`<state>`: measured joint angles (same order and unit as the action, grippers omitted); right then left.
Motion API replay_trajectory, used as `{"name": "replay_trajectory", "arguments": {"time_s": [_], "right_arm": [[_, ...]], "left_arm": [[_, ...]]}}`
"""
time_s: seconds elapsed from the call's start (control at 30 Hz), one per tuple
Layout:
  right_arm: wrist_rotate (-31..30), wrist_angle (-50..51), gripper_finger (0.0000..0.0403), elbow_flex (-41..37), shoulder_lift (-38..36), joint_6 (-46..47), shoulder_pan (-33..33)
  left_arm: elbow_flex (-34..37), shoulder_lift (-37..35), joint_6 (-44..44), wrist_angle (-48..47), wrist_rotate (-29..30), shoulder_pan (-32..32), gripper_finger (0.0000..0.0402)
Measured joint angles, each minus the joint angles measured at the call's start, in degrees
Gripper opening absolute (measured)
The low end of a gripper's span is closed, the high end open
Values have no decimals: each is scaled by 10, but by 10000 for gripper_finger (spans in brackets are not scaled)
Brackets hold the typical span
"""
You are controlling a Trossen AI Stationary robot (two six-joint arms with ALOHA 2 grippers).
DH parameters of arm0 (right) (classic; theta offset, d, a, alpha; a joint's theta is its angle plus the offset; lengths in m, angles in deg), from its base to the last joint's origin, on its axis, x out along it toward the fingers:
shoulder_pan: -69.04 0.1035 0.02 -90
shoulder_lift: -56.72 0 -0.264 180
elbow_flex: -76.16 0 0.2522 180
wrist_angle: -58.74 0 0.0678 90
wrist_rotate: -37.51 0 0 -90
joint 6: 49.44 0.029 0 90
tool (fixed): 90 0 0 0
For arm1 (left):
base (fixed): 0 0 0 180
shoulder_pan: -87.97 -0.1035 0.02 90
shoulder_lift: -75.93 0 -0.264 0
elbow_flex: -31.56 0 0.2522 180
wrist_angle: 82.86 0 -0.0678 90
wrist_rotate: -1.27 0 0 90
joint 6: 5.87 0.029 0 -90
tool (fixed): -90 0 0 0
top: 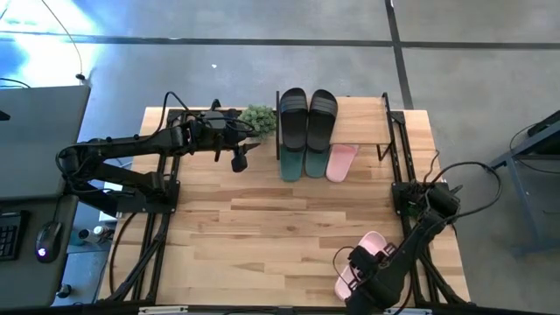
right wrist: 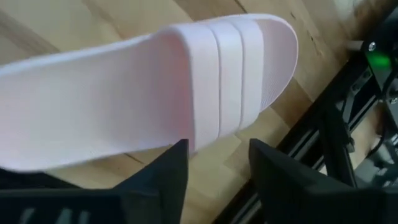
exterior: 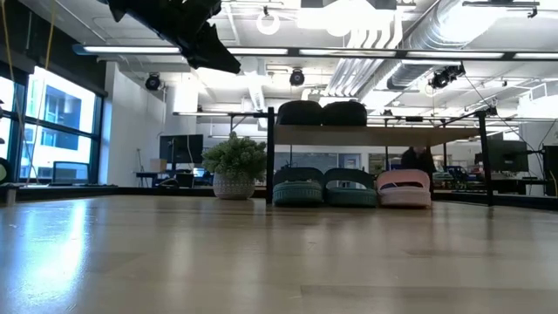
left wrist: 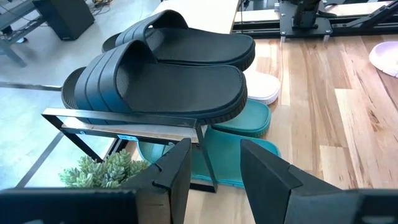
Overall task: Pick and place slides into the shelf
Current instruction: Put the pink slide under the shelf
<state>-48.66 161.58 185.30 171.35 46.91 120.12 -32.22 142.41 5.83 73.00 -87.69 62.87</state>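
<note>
The shelf [top: 363, 118] stands at the table's far edge. The black pair [top: 306, 118] lies on its wooden plank. Under the plank, the teal pair [top: 302, 164] and one pale pink slide [top: 341, 162] rest soles down on the table. The other pink slide [right wrist: 155, 93] lies flat near the table's near right corner [top: 372, 245]. My right gripper [right wrist: 217, 162] stands open over that slide's side edge, beside the strap, pointing steeply down. My left gripper [left wrist: 214, 165] hangs open and empty in the air at the far left, facing the shelf's left end. My right gripper stands with one finger [right wrist: 177, 155] in front of the pink slide's side edge, by the strap [right wrist: 224, 68]. Whether it touches the slide, I cannot tell. The slide lies flat on the table.
A small potted plant [top: 258, 118] stands just left of the shelf, below my left gripper's arm. Black frame rails [top: 407, 188] run along the table's right side, close to the near pink slide. Bare wood [top: 262, 227] spreads across the table's middle.
</note>
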Motion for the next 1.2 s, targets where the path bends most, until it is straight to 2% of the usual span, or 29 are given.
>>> {"name": "replay_trajectory", "arguments": {"time_s": [0.13, 0.23, 0.43, 0.63, 0.9, 1.2], "right_arm": [[-24, -7, 188, 0, 0, 36, 1], [-42, -16, 196, 0, 2, 38, 1], [-6, 9, 174, 0, 34, 14, -1], [-8, 4, 152, 0, 51, -15, -5], [-14, 2, 149, -12, 51, -8, -12], [15, -27, 149, -76, 51, 13, -14]], "left_arm": [[0, 0, 0, 0, 0, 0, 122], [0, 0, 0, 0, 0, 0, 122], [0, 0, 0, 0, 0, 0, 122], [0, 0, 0, 0, 0, 0, 122], [0, 0, 0, 0, 0, 0, 122], [0, 0, 0, 0, 0, 0, 122]]}}
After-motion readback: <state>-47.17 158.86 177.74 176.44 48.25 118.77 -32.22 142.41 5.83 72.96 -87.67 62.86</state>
